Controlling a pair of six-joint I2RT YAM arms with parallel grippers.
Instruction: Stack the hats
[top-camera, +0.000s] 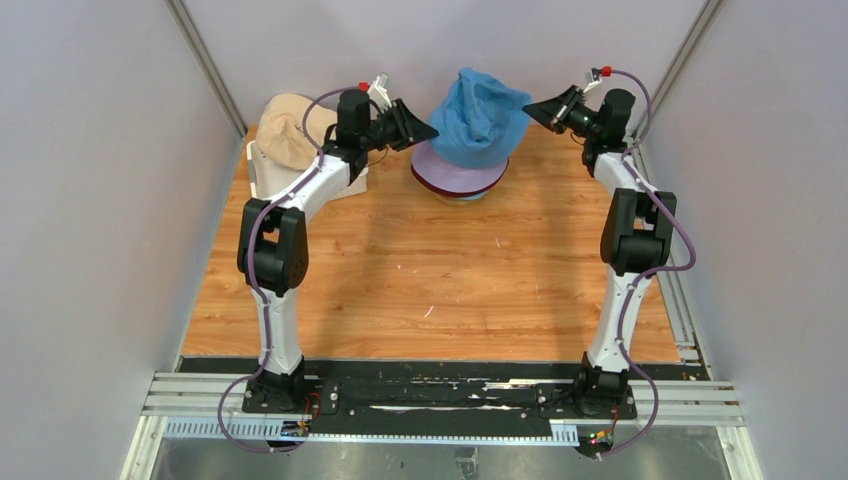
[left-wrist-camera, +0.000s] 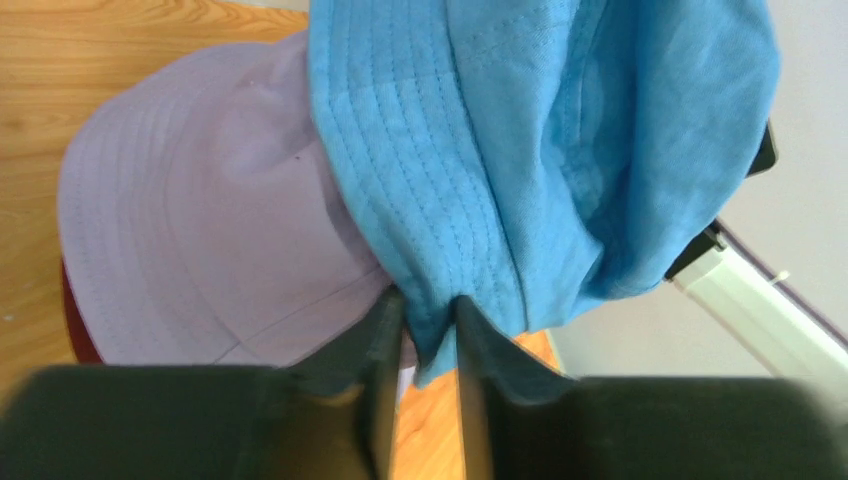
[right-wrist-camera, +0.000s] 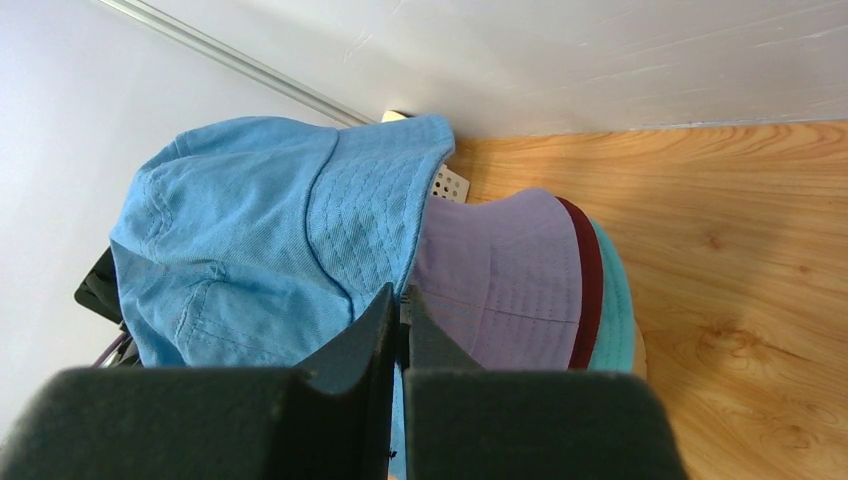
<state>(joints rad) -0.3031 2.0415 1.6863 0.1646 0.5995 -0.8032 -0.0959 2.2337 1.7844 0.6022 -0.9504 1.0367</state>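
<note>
The blue hat (top-camera: 478, 115) hangs between both grippers over the stack. My left gripper (top-camera: 430, 130) is shut on its brim edge (left-wrist-camera: 432, 320). My right gripper (top-camera: 528, 108) is shut on the opposite brim (right-wrist-camera: 400, 300). Below it lies the lavender hat (top-camera: 455, 172), also in the left wrist view (left-wrist-camera: 200, 230) and the right wrist view (right-wrist-camera: 500, 280). Under that show the rims of the dark red hat (right-wrist-camera: 590, 290) and the teal hat (right-wrist-camera: 618, 310). The beige hat (top-camera: 290, 128) sits at the back left behind my left arm.
A white mesh basket (top-camera: 262, 178) stands under the beige hat at the back left. Grey walls close in the wooden table (top-camera: 440, 290) on three sides. A bit of white perforated plastic (right-wrist-camera: 450, 182) shows behind the stack.
</note>
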